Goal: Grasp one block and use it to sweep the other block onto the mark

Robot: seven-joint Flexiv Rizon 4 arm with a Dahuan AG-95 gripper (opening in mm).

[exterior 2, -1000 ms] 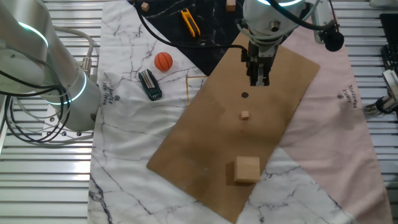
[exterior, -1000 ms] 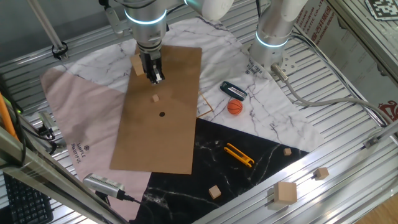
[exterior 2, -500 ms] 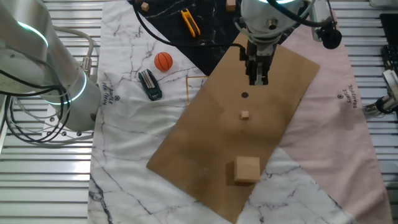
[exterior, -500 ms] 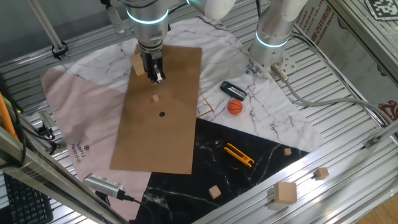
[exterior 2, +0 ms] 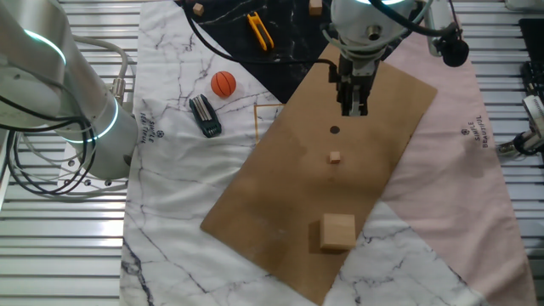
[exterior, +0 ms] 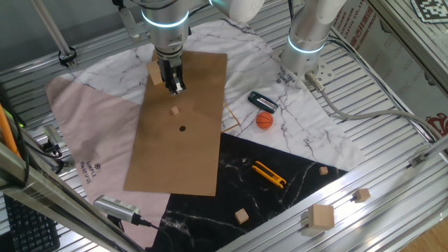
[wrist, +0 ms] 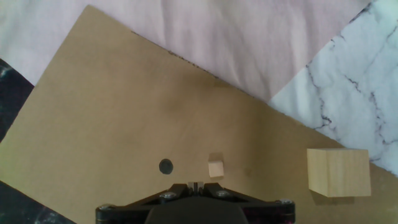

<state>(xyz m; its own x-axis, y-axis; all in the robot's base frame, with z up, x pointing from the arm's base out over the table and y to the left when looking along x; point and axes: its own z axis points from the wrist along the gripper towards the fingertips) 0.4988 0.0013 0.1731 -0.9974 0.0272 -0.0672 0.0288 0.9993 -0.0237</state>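
Observation:
The large tan block (exterior: pixel 155 72) (exterior 2: pixel 337 231) (wrist: pixel 338 172) rests at the edge of a brown board (exterior: pixel 175 161) (exterior 2: pixel 280 212), where the board meets the marble cloth. On the board lie the tiny cube (exterior: pixel 174 110) (exterior 2: pixel 335 156) (wrist: pixel 215 168) and, a short way from it, the dark round mark (exterior: pixel 182 128) (exterior 2: pixel 334 130) (wrist: pixel 165 166). My gripper (exterior: pixel 175 85) (exterior 2: pixel 354 106) (wrist: pixel 196 185) hangs above the board with its fingers pressed together and nothing between them. It is apart from both cubes.
An orange ball (exterior: pixel 264 120) (exterior 2: pixel 223 83) and a black device (exterior: pixel 262 101) lie on the marble cloth beside the board. A yellow tool (exterior: pixel 269 174) and several loose wooden blocks (exterior: pixel 322 217) sit near the table's edge. The base of my arm (exterior: pixel 304 49) (exterior 2: pixel 51 93) stands nearby.

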